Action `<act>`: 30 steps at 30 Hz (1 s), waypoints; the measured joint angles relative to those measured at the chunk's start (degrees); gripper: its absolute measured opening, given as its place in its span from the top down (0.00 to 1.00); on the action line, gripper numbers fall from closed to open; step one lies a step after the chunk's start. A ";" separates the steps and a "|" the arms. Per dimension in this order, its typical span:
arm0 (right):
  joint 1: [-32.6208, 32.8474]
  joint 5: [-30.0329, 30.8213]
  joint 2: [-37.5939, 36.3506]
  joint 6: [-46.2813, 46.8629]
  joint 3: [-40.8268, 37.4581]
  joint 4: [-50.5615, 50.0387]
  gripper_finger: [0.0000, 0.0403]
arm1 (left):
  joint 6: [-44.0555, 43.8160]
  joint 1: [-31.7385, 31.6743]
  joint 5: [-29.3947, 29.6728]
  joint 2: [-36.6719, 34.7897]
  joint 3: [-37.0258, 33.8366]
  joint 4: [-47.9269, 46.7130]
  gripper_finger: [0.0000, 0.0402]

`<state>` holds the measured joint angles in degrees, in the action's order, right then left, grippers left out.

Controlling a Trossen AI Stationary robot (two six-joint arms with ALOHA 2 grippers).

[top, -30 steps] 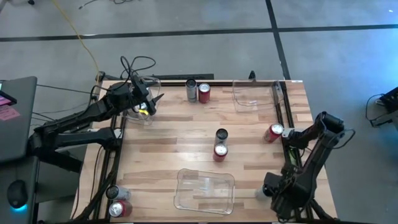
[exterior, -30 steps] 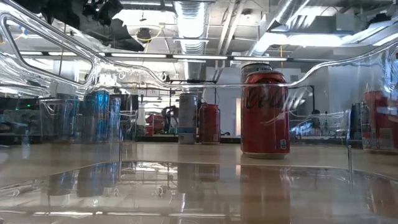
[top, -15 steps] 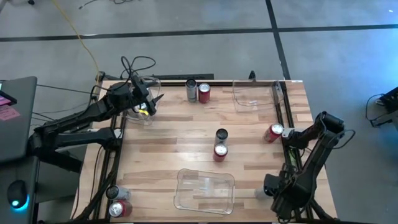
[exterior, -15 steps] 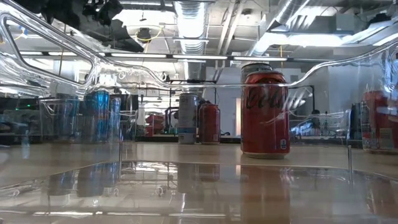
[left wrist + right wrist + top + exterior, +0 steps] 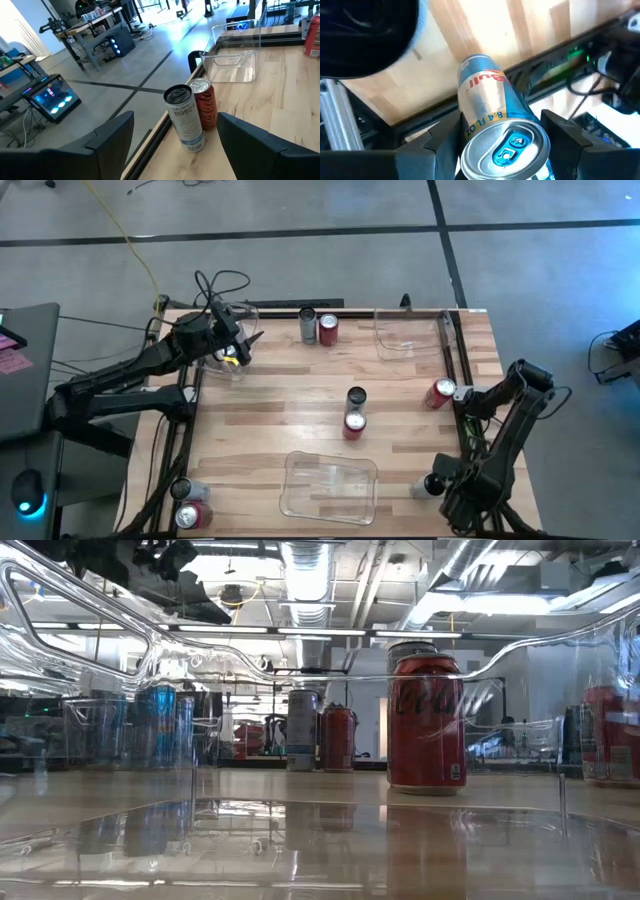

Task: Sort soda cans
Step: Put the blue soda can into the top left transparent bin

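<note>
Blue can [image 5: 492,125] — table edge [image 5: 485,90].

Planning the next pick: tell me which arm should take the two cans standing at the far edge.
Left. Its gripper is open and faces the grey can and red can up close. The right gripper sits at the near right corner, closed around a blue-silver can.

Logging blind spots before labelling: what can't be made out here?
- High view: left gripper hangs over the corner bin, hiding its contents.
- Low view: clear bin wall distorts the blue cans behind it; no count.
- Right wrist view: silver-blue can sits between the fingers; contact unclear.
</note>
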<state>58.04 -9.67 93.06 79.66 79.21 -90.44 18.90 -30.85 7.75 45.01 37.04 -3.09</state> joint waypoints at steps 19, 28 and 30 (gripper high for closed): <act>-17.76 13.53 -7.55 -2.09 -0.04 0.35 0.40 | -0.16 0.00 0.02 -0.02 0.00 0.00 0.30; -32.93 14.37 -9.51 -9.94 -0.04 0.42 0.40 | -0.18 0.00 -1.57 -0.02 0.00 -0.23 0.30; -36.37 14.38 -10.15 -11.32 -0.04 0.44 0.40 | -0.22 0.00 -3.44 -0.02 0.00 -0.48 0.30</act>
<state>21.67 4.71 82.92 68.33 79.18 -89.99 18.68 -30.85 4.31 44.99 37.04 -3.57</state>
